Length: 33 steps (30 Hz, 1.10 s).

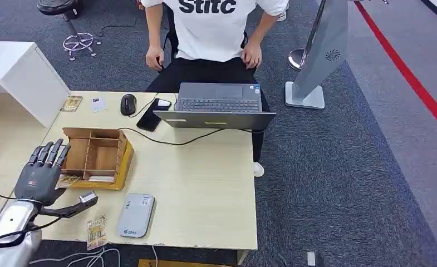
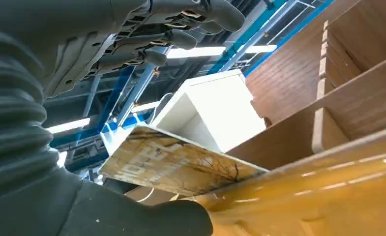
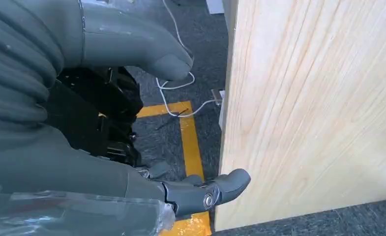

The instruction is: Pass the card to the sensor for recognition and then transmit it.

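Left robot hand (image 1: 40, 172) hovers at the near-left corner of the table (image 1: 205, 178) in our head view, fingers spread and straight, thumb stuck out sideways, holding nothing. A card (image 1: 67, 181) lies just under its fingertips, leaning against the front of the wooden organizer (image 1: 96, 156); we judge this to be the one to pick. The grey, rounded, flat sensor (image 1: 134, 214) sits near the front edge, with another card in a glossy sleeve (image 1: 96, 231) beside it. So we judge the task barely begun: grasp, scan and handover to the seated person (image 1: 216, 28) all remain.

From the left wrist we see the card (image 2: 171, 164) close up: thin, stiff, printed with a mottled tan pattern, propped on the organizer's yellow lacquered lip (image 2: 318, 196), whose brown board dividers rise behind. Dark fingers (image 2: 171, 39) arch above it, apart from it, and the thick grey thumb (image 2: 146, 216) lies below.

From the right wrist, our right robot hand (image 3: 146, 123) hangs beside the table's pale wood-grain side panel (image 3: 318, 108), loosely spread and unladen.
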{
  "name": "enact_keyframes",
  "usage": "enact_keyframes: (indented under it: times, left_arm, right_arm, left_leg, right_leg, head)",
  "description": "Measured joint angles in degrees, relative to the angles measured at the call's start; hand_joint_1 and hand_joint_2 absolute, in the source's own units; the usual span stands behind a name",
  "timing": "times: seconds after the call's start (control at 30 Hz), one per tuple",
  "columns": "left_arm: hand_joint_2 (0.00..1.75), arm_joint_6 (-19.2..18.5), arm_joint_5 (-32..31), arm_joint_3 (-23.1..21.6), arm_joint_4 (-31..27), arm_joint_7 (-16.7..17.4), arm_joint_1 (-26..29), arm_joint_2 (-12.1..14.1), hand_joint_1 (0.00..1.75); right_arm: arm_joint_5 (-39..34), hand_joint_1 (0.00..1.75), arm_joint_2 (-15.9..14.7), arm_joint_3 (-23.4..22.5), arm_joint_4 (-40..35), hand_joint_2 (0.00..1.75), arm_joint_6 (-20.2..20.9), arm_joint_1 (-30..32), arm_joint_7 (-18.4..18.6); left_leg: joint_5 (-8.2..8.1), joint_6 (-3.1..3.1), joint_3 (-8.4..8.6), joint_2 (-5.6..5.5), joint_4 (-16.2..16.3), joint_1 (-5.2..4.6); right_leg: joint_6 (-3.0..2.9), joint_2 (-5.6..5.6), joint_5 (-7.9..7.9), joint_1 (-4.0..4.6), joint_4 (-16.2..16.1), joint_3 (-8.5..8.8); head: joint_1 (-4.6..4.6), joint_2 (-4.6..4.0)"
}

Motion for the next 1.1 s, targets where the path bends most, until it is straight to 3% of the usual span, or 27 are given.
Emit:
enact_keyframes:
  times: [0.63, 0.67, 0.7, 0.73, 1.1]
  left_arm:
    - [1.75, -0.57, 2.34, -0.55, 0.24, 0.02, 1.93, -0.61, 0.0]
    - [1.75, -0.59, 2.38, -0.55, 0.24, 0.02, 2.0, -0.63, 0.19]
    - [1.75, -0.63, 2.43, -0.55, 0.22, 0.04, 2.11, -0.63, 0.19]
    - [1.75, -0.77, 2.45, -0.55, 0.2, 0.04, 2.19, -0.7, 1.75]
    - [1.75, -1.03, 3.45, -0.55, -0.92, -0.39, 2.41, -1.09, 1.75]
  right_arm:
    - [-1.2, 0.0, 0.0, -0.02, 0.0, 1.75, 0.57, 0.12, -0.26]
    - [-1.22, 0.0, 0.0, -0.02, 0.0, 1.75, 0.59, 0.14, -0.28]
    - [-1.25, 0.0, 0.0, -0.02, 0.0, 1.75, 0.61, 0.14, -0.28]
    - [-1.25, 0.0, 0.0, -0.02, 0.0, 1.75, 0.61, 0.16, -0.28]
    - [-1.7, 0.0, 0.0, -0.02, 0.0, 1.75, 0.7, 0.28, -0.28]
  left_leg:
    - [0.0, 0.0, 0.0, 0.01, 0.0, 0.0]
    - [0.0, 0.0, 0.0, 0.01, 0.0, 0.0]
    - [0.0, 0.0, 0.0, 0.01, 0.0, 0.0]
    - [0.01, 0.0, 0.0, 0.01, 0.0, 0.0]
    - [0.01, -0.01, 0.0, -0.01, 0.0, 0.0]
  right_leg:
    - [0.0, 0.01, 0.0, 0.0, 0.0, 0.01]
    - [0.0, 0.01, 0.0, 0.0, 0.0, 0.01]
    - [0.0, 0.01, 0.0, 0.0, 0.0, 0.01]
    - [0.0, 0.01, 0.0, 0.0, 0.0, 0.01]
    - [0.0, 0.0, 0.0, 0.0, 0.0, 0.01]
  head:
    - [0.02, -0.02]
    - [0.0, 0.0]
    - [0.0, 0.0]
    - [0.0, 0.0]
    - [0.02, -0.02]
